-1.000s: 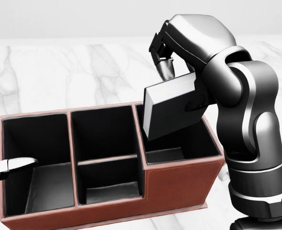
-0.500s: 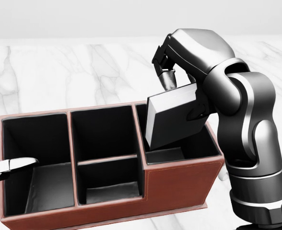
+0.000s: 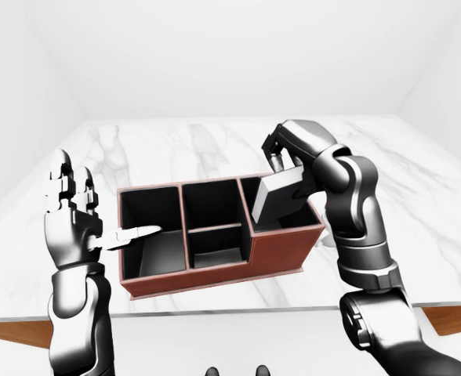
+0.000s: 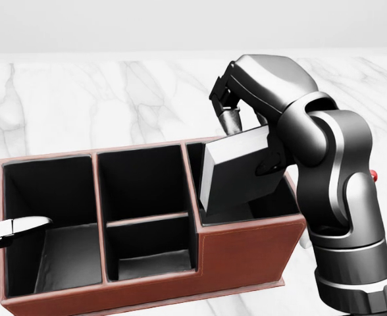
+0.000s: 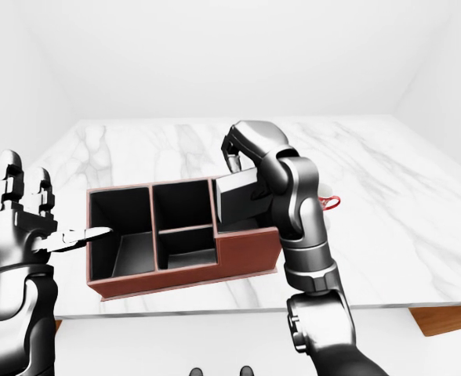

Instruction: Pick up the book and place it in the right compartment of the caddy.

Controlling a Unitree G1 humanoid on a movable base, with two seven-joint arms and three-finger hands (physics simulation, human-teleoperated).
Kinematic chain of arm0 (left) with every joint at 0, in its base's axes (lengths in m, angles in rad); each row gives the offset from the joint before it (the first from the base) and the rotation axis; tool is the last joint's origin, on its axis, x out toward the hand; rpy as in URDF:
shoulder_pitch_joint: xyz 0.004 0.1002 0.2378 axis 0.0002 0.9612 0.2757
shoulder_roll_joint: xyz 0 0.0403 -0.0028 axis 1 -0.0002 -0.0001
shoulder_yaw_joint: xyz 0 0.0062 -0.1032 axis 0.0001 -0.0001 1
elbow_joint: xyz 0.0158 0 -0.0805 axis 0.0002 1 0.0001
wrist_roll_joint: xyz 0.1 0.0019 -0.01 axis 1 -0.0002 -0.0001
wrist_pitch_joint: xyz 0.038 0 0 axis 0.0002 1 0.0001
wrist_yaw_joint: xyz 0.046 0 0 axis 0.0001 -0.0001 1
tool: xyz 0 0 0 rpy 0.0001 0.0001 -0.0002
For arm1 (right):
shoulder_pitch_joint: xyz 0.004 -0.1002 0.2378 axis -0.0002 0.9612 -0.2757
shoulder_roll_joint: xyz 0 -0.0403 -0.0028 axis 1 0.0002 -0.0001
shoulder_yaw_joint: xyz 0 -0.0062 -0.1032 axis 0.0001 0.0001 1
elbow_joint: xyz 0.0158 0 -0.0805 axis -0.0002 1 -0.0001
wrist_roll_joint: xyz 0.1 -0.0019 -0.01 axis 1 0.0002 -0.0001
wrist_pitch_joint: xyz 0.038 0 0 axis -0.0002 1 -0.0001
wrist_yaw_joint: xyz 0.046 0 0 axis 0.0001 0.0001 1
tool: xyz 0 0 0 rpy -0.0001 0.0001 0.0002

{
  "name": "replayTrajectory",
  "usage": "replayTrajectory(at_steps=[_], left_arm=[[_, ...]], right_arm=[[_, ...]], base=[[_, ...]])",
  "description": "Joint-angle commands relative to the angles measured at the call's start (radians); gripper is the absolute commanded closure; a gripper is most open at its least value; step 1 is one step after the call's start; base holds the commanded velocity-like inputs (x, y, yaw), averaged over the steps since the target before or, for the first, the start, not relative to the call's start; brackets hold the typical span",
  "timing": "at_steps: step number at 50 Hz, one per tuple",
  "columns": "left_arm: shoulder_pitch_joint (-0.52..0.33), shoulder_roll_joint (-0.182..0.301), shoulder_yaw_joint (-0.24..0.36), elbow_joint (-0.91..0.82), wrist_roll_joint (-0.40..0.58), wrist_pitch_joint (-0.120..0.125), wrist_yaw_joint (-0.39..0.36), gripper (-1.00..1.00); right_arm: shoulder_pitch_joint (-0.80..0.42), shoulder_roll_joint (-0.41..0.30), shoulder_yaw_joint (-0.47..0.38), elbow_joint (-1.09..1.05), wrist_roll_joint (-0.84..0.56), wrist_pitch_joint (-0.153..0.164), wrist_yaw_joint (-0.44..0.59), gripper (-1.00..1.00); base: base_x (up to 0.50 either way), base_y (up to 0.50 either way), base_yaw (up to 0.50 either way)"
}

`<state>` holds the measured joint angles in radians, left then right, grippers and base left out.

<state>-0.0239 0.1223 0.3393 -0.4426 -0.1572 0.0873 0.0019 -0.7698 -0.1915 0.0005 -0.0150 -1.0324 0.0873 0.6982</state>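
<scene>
Lower than a second ago, the book (image 4: 238,172) now has its bottom edge sunk below the rim of the caddy's right compartment, where earlier it hung tilted a little higher. My right hand (image 4: 236,115) has come down with it. Its fingers (image 4: 230,120) are clamped on the book's upper end, one pressed against the top edge in the head view. The grey book leans, its top tipped toward the view's right, its lower corner inside the compartment beside the divider. I cannot tell whether it touches the compartment floor.

Around it, the reddish-brown caddy (image 4: 246,253) sits on the marble table (image 3: 176,141), with a large left bin, a middle section split in two, and the right bin holding the book.

On the other side, my left hand (image 3: 72,210) stands upright, close beside the caddy's left wall. Its fingers are spread apart, gripping nothing, and one pale fingertip (image 3: 140,233) points across the left compartment's rim. A small red thing (image 5: 330,202) shows on the table just past my right arm.
</scene>
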Motion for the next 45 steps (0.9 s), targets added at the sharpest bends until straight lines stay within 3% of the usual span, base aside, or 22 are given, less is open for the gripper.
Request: replayTrajectory(at_steps=[1,45], left_arm=[[-0.003,-0.002,-0.004,0.011,0.005,0.000,0.008,-1.00],[-0.002,-0.003,-0.003,0.010,0.006,0.000,0.008,-1.00]], right_arm=[[0.001,0.009,-0.001,0.020,-0.012,0.000,0.000,1.00],[0.033,0.008,0.000,0.033,-0.025,0.000,0.000,1.00]], base=[[0.00,0.00,0.00],[0.00,0.00,0.00]])
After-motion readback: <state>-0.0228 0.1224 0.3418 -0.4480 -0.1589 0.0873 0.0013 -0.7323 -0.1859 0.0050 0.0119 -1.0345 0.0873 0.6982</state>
